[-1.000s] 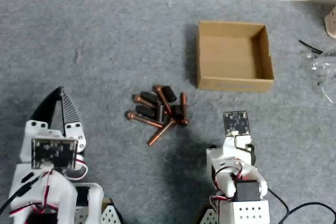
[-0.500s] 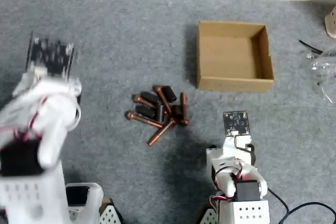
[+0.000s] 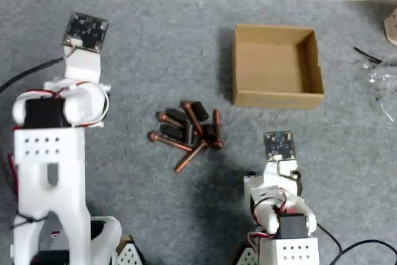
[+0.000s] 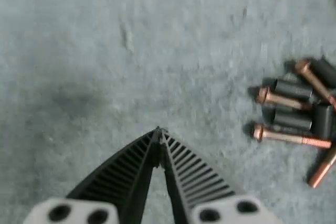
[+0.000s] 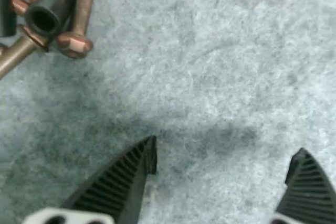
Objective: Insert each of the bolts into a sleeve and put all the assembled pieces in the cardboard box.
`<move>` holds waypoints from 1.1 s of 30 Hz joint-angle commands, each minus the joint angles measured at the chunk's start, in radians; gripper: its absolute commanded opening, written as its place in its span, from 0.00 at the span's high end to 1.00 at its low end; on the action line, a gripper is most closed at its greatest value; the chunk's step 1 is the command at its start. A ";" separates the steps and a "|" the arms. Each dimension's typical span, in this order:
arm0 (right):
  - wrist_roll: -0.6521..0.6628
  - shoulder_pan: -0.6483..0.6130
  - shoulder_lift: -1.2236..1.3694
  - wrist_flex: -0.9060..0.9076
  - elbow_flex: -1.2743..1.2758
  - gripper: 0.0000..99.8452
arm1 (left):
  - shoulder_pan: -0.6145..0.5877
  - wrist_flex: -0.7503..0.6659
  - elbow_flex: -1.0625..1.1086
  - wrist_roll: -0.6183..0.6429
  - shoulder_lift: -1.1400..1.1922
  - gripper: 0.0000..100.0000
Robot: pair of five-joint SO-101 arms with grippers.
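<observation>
My left tool (image 4: 159, 132) is closed right down. Its two ribbed black fingers meet at the tips with nothing between them, and it hangs over bare grey worktop (image 4: 105, 51). From the high view, my left arm (image 3: 62, 103) stands tall along the left edge of the worktop (image 3: 155, 41), with its wrist toward the far left corner.

My right tool (image 5: 226, 148) stands wide, holding nothing, with only grey surface across the gap between its fingers. My right arm (image 3: 279, 209) sits low at the near edge, right of the middle.

The bolts (image 3: 186, 147) and sleeves (image 3: 177, 116) lie loose in one tangled heap about the middle of the worktop, copper shafts crossing over and beside the short black tubes. None that I can make out is pushed into a sleeve. The heap is near my right tool, where one sleeve (image 5: 50, 11) shows its open end beside a bolt head (image 5: 73, 43), and well apart from my left.

The cardboard box (image 3: 278, 99) sits open-topped toward the far edge, right of the middle and apart from the heap. Some clear plastic and a wire (image 3: 379, 79) lie at the right edge.
</observation>
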 commanded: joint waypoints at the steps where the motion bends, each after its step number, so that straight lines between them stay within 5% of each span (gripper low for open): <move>1: -0.005 -0.005 -0.001 -0.019 0.148 0.65 | -0.001 -0.069 0.077 0.006 0.044 0.98; 16: -0.005 -0.005 -0.001 -0.019 0.148 0.65 | -0.007 -0.147 0.153 0.003 0.107 0.98; 24: -0.005 -0.067 0.002 -0.019 0.148 0.65 | -0.001 0.048 -0.058 0.006 0.062 0.98; 33: -0.011 -0.070 -0.001 -0.019 0.148 0.65 | -0.007 0.114 -0.077 -0.011 -0.229 0.98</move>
